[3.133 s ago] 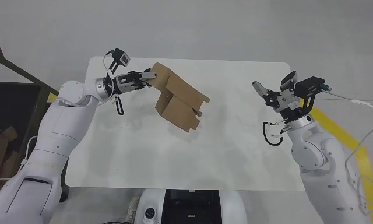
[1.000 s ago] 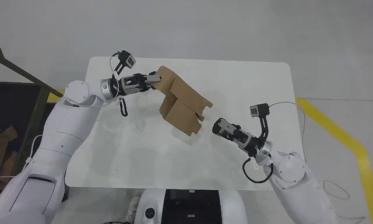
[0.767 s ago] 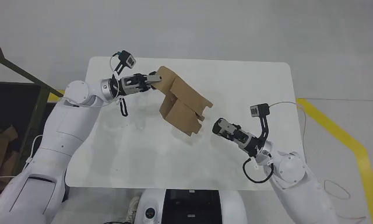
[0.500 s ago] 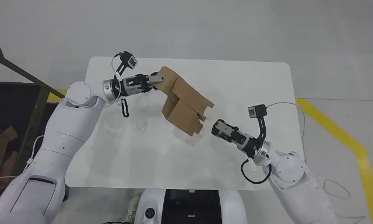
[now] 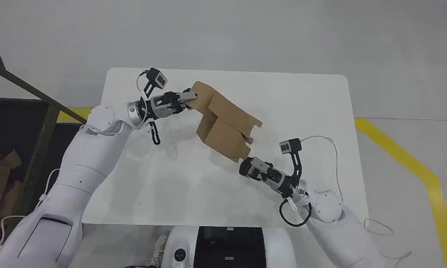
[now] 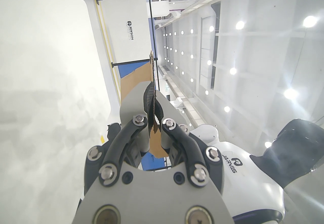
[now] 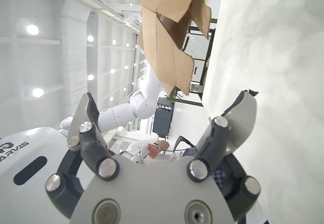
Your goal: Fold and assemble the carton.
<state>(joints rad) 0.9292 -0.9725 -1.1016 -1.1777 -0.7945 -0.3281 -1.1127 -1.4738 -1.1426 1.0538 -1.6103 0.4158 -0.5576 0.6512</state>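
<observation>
1. Floor (image 5: 279, 24): grey with yellow marking, surrounding the table on all visible sides.

2. Table (image 5: 307, 107): white, rectangular top with rounded corners. It carries the work area for both arms.

3. Carton (image 5: 223, 125): brown corrugated cardboard, partly opened out and not squared up, with its flaps loose. In the top view it sits over the middle of the table, toward the robot's left and the far side, running slantwise from the left arm toward the right arm. One flap juts out toward the right side. In the right wrist view an open gap shows between two panels, with a dark interior. Whether its lower edge touches the table cannot be told.

4. Left claw (image 5: 187, 97): clenched on the carton. Its two fingers are pinched flat on a thin cardboard edge at the carton's far-left end. The left wrist view shows that edge running straight between the ribbed pads (image 6: 148, 94), with the panel extending beyond them.

5. Right claw (image 5: 244, 168): released, with the fingers spread wide and nothing between them. It sits over the near half of the table, just beside the carton's nearest corner and pointing at it. Contact with the cardboard cannot be made out.
</observation>
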